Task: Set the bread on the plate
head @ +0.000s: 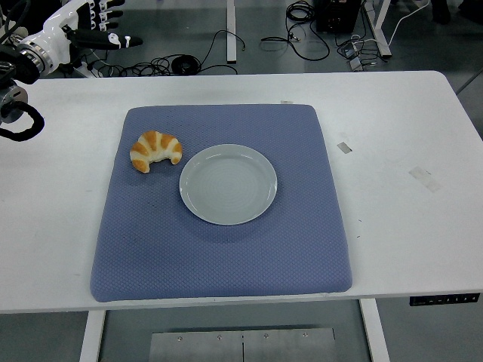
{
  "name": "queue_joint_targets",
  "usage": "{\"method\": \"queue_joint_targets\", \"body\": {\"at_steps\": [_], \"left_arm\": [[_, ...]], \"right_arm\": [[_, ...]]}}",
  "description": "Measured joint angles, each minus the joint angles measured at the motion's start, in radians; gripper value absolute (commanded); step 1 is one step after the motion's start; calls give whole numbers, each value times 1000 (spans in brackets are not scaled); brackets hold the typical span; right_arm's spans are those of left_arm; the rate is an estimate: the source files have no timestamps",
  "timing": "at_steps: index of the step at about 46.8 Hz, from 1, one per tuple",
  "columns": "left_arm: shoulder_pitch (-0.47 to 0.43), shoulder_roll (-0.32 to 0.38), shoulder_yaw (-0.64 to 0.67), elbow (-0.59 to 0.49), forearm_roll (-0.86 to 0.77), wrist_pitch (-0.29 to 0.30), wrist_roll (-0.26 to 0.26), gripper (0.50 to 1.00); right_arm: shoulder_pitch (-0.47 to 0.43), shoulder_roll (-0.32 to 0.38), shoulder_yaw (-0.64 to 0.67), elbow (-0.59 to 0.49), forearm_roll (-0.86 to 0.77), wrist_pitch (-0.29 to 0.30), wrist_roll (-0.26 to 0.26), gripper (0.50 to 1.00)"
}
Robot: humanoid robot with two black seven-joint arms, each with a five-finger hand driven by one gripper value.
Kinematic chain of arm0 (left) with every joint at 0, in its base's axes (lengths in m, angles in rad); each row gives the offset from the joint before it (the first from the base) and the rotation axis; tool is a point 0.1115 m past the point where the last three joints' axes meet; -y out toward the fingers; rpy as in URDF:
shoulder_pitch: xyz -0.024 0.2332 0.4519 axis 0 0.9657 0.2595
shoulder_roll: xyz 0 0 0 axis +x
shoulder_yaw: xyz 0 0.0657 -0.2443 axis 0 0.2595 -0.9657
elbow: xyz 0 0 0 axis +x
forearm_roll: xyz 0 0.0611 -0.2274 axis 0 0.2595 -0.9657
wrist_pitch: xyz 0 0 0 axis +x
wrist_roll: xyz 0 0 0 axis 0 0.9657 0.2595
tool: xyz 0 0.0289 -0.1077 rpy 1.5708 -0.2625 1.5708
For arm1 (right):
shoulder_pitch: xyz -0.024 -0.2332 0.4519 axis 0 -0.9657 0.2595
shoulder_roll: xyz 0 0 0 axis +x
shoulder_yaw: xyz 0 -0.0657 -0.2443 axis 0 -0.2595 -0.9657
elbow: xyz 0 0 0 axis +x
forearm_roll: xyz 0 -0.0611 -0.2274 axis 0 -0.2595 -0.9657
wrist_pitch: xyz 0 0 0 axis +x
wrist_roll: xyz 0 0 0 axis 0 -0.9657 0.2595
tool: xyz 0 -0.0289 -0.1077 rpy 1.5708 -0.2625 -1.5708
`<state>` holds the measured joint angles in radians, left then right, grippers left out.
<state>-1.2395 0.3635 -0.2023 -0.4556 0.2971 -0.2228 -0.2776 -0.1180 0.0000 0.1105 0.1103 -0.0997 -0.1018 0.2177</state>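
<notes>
Covering the middle of the white worktop (pixel 392 136), a blue mat (pixel 226 256) carries everything in play. A pale round plate (pixel 228 184) sits near the mat's centre, bare. Just beyond and left of the plate lies the bread (pixel 155 150), a croissant curved with its ends toward the near side, close to the plate's rim but apart from it. Far left of the plate, the left hand (pixel 102 23) hovers past the worktop's far edge, black fingers outstretched, holding nothing.

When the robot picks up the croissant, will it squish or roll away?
The croissant looks puffy and light, so it would probably squash under a hard squeeze. Its curved shape lies flat on the blue mat, so rolling seems unlikely. The textured mat probably stops sliding.
</notes>
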Motion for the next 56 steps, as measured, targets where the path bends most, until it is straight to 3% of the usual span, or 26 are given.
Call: {"method": "queue_joint_targets", "body": {"at_steps": [38, 56], "left_arm": [[13, -5, -8, 0, -5, 3, -11, 980], [36, -5, -72, 0, -6, 5, -12, 980]], "right_arm": [[0, 0, 0, 0, 0, -1, 0, 1000], [0, 0, 1, 0, 0, -1, 0, 1000]]}}
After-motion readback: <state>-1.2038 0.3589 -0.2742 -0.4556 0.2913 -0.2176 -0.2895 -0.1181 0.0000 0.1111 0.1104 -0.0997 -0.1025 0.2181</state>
